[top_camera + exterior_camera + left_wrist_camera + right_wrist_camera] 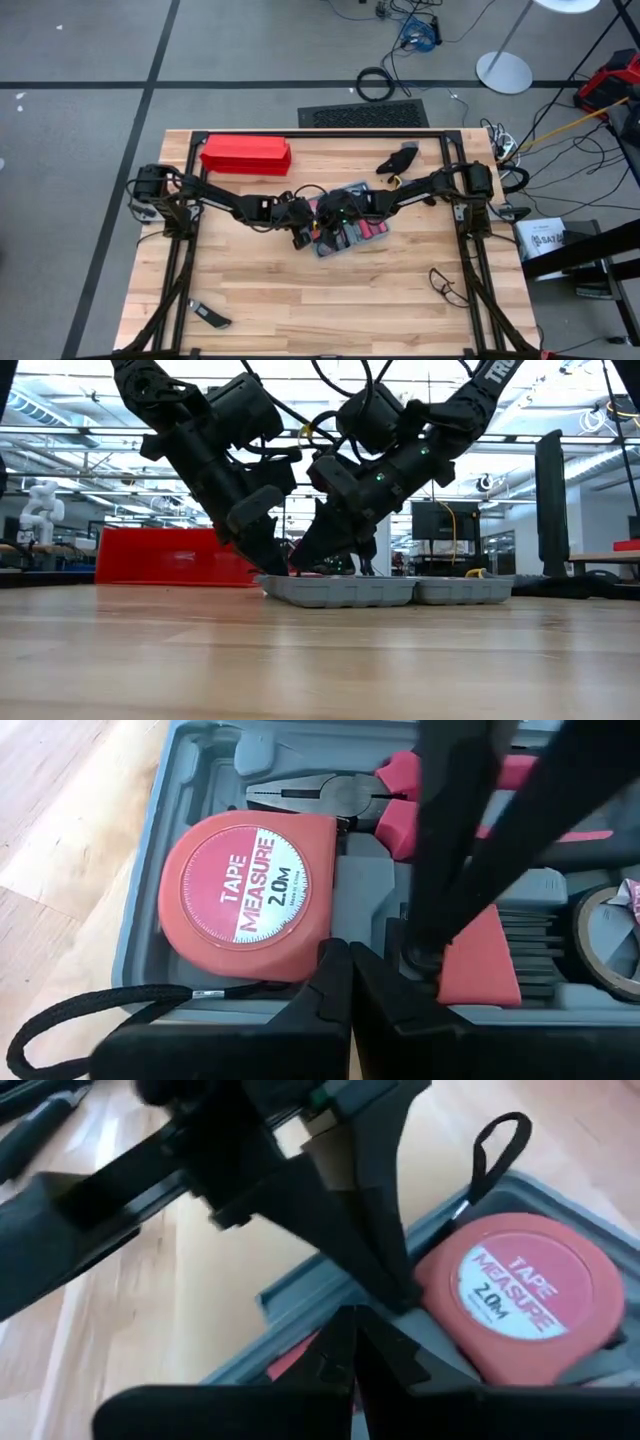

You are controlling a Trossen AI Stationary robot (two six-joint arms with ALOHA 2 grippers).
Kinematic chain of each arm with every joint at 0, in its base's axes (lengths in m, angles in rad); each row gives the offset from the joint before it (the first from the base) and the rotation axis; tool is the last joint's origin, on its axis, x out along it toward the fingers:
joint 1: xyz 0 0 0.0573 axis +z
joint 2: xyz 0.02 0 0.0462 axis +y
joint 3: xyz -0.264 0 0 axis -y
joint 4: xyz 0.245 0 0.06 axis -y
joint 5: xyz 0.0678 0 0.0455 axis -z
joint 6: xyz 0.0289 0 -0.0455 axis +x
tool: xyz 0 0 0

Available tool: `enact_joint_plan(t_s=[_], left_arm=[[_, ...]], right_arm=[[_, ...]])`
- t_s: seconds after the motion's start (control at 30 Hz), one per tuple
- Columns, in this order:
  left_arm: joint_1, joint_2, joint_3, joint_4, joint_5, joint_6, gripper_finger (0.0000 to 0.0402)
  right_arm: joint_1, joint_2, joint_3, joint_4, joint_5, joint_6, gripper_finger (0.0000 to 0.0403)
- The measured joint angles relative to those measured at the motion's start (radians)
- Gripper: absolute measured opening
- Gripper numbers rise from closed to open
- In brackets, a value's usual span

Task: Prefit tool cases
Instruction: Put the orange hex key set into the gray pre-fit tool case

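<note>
On the wooden bench (250, 290), going from left to right in the high view, a small dark tool (210, 317) lies near the front left corner and a red box (246, 154) sits toward the back left. The left arm reaches in from the left edge, and its left pincer (303, 236) is pressed together, tip down at the left edge of the tool case (352, 232). The case lies open and flat near the bench's middle, showing a red tape measure (247, 885), pliers (340, 796) and other red-handled tools in grey recesses. The right pincer (328, 222), also pressed together, points into the same end of the case just beside the left one, holding nothing. A black object (400, 160) lies behind the case, and a loop of cable (447, 285) lies front right.
</note>
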Motion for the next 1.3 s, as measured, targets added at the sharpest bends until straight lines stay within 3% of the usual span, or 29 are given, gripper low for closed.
enact_joint_plan(t_s=[0.13, 0.43, 1.0, 1.3], left_arm=[[0.0, 0.0, 0.0, -0.001, 0.0, 0.003, 0.0], [0.0, 0.0, -0.001, -0.007, 0.002, 0.004, 0.0], [0.0, 0.001, -0.002, -0.009, 0.004, 0.022, 0.0], [0.0, 0.002, -0.003, -0.011, 0.004, 0.021, 0.0]], right_arm=[[0.006, 0.007, 0.001, 0.072, -0.028, 0.006, 0.0], [0.007, 0.063, 0.002, 0.045, -0.022, 0.037, 0.0], [0.037, 0.025, -0.001, -0.004, -0.018, 0.06, 0.0], [0.048, 0.071, 0.004, 0.007, 0.008, 0.059, 0.0]])
